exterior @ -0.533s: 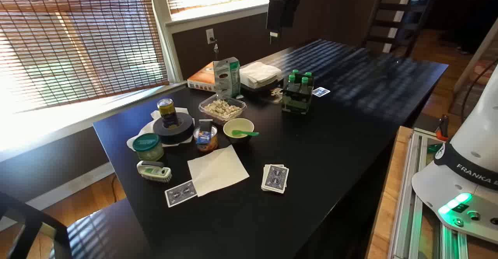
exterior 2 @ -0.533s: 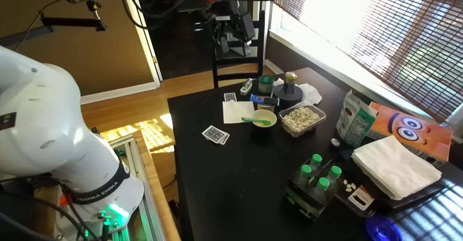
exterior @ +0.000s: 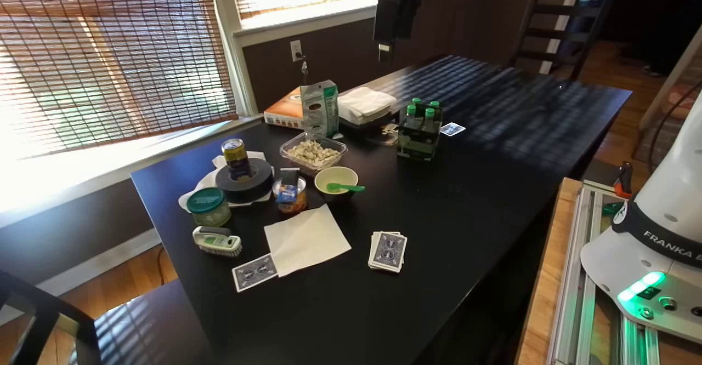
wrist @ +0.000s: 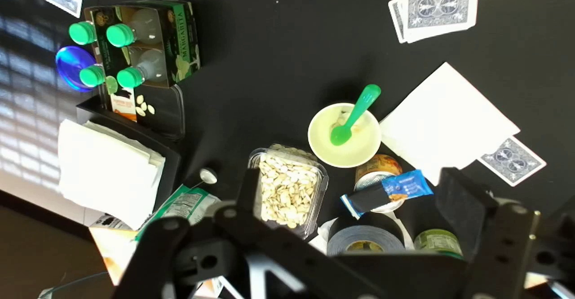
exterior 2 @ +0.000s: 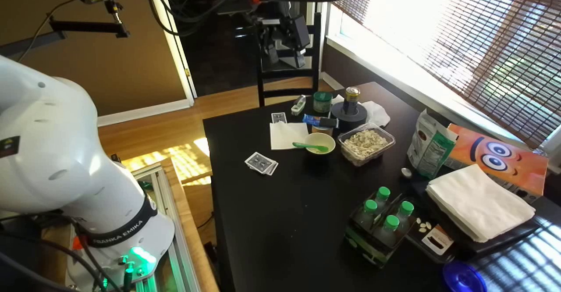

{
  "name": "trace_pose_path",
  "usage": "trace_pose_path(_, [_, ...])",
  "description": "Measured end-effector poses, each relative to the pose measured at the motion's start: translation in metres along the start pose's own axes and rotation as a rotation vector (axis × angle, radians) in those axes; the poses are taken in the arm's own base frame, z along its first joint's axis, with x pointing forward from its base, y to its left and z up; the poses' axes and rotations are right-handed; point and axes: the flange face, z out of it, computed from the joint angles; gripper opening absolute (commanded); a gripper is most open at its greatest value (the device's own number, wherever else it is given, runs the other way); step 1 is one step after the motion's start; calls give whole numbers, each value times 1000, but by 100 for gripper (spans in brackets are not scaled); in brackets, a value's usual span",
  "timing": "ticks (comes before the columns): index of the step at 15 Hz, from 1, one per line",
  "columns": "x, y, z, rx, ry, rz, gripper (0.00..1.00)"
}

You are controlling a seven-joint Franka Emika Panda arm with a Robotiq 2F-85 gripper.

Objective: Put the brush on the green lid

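Note:
The brush (exterior: 217, 241) is whitish with green and a dark grip on top. It lies bristles down on the black table near its end, and shows in both exterior views (exterior 2: 299, 105). The green lid (exterior: 206, 200) sits on a round clear container right beside the brush, also seen in both exterior views (exterior 2: 322, 95). Only a sliver of the lid (wrist: 450, 255) shows in the wrist view; the brush is hidden there behind a finger. My gripper (exterior 2: 287, 60) is high above the table, apart from both. In the wrist view its fingers (wrist: 355, 186) are wide apart with nothing held.
Near the lid are a tape roll (exterior: 244, 184) with a can (exterior: 237, 159), a jar with a snack bar (exterior: 289, 192) and a bowl with green spoon (exterior: 335, 181). A seed tub (exterior: 313, 152), bottle carrier (exterior: 419, 135), paper (exterior: 307, 239) and cards (exterior: 388, 251) also lie about.
My gripper has hardly moved. The brush, the lid and the other things have not moved.

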Motion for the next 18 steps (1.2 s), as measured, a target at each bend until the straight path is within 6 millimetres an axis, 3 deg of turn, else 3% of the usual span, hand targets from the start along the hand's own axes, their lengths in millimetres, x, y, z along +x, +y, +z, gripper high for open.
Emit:
trace_pose_path(4, [35, -7, 19, 5, 128, 44, 100])
trace_pose_path(10, [110, -26, 85, -45, 183, 13, 100])
trace_pose_path(15, [167, -71, 161, 13, 79, 16, 100])
trace_pose_path(18, [191, -98, 181, 96, 59, -21, 100])
